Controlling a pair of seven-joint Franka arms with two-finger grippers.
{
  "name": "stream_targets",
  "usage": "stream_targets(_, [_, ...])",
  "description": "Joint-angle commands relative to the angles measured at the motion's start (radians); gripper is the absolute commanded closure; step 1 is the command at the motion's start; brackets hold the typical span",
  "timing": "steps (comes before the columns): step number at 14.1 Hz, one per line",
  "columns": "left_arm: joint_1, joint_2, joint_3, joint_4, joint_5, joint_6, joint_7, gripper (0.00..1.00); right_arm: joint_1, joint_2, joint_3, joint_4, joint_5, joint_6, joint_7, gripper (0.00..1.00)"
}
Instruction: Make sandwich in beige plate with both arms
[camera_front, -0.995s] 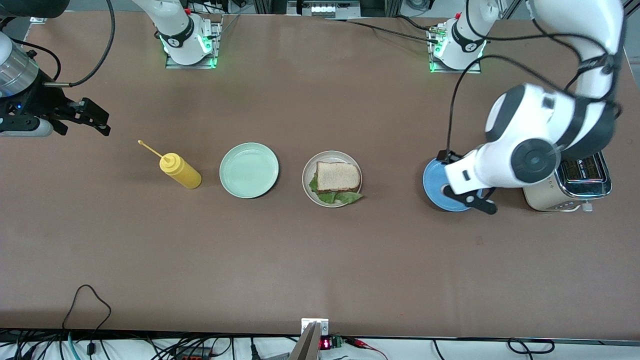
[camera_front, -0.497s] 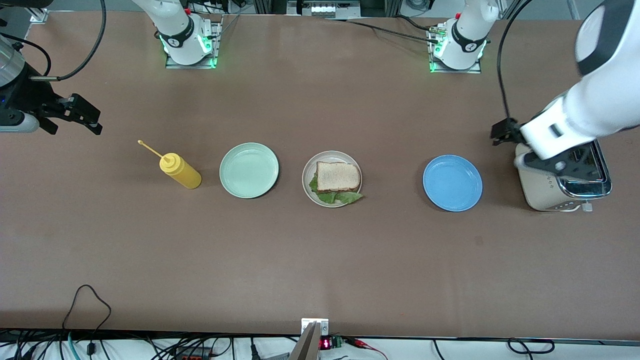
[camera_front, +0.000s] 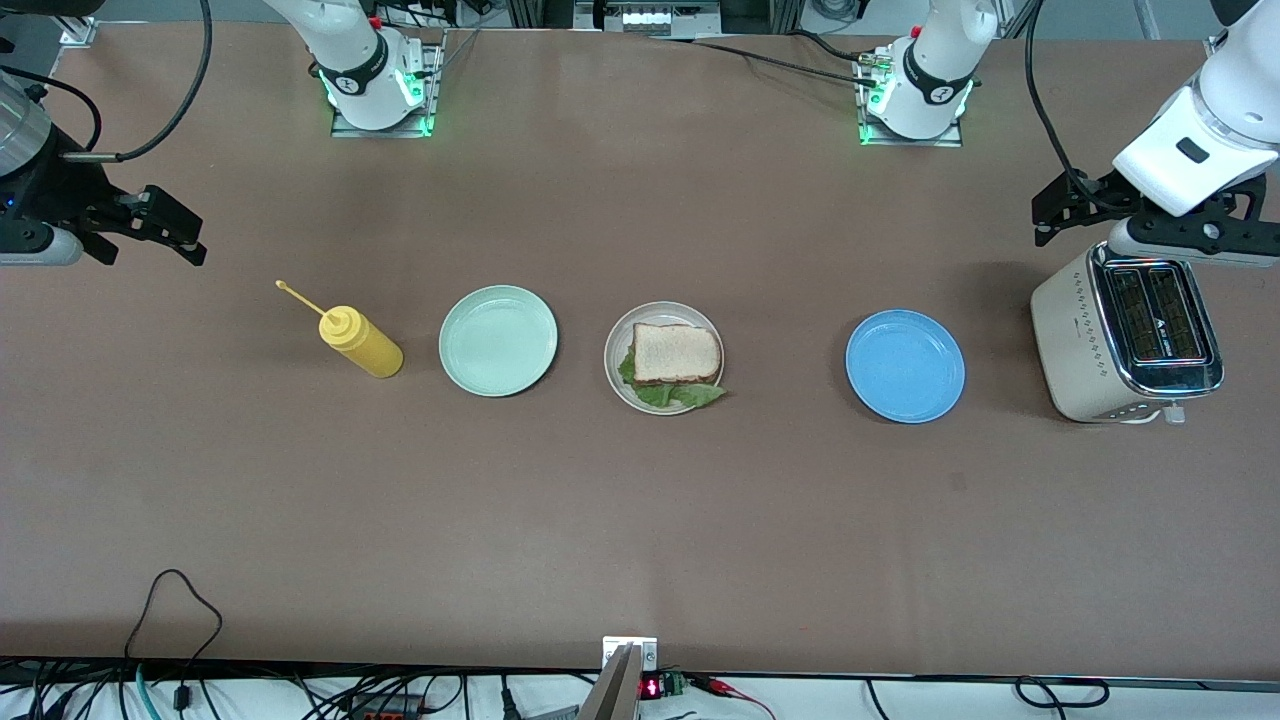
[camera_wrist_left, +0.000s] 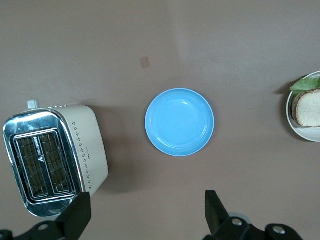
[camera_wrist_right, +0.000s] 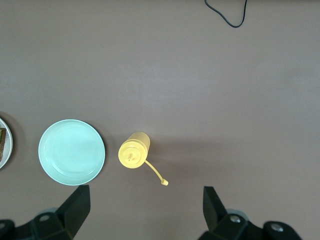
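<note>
The white left arm's black two-finger gripper (camera_front: 1060, 205) has swung from over the round blue plate (camera_front: 905, 366) up to the frame's upper right, uncovering the cream-and-chrome toaster (camera_front: 1125, 335).

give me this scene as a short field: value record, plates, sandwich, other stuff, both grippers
beige plate: middle of the row, holds the sandwich
sandwich: bread on top, lettuce sticking out at the edge nearer the front camera
mint-green plate: bare, between the beige plate and the mustard bottle
blue plate: bare, between the beige plate and the toaster
toaster: left arm's end, slots empty
left gripper: open, holding nothing, up by the toaster
right gripper: open, holding nothing, up at the right arm's end
</note>
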Motion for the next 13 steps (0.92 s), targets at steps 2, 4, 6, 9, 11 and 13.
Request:
stream_targets(2, [-0.008, -0.014, 0.003, -0.021, -0.019, 0.006, -0.008, 0.0, -0.017, 0.008, 0.012, 0.024, 0.009, -0.022, -0.019, 0.0])
stream_targets(4, [-0.008, -0.014, -0.004, -0.02, -0.017, -0.01, -0.041, 0.0, -0.017, 0.008, 0.012, 0.024, 0.009, -0.022, -0.019, 0.0])
stream_targets(6, [-0.015, -0.012, -0.005, -0.009, -0.014, -0.011, -0.075, 0.0, -0.017, 0.008, 0.012, 0.024, 0.009, -0.027, -0.017, 0.0])
stream_targets(9, [-0.009, -0.011, -0.022, -0.009, -0.011, -0.013, -0.075, 0.0, -0.017, 0.008, 0.012, 0.024, 0.009, -0.027, -0.019, 0.0])
stream_targets(11, [-0.005, -0.009, -0.022, -0.008, -0.011, -0.013, -0.071, 0.0, -0.017, 0.012, 0.011, 0.027, 0.01, -0.027, -0.016, 0.0])
stream_targets(13, [-0.005, -0.009, -0.023, -0.008, -0.011, -0.013, -0.071, 0.0, -0.017, 0.012, 0.011, 0.029, 0.01, -0.025, -0.014, 0.0])
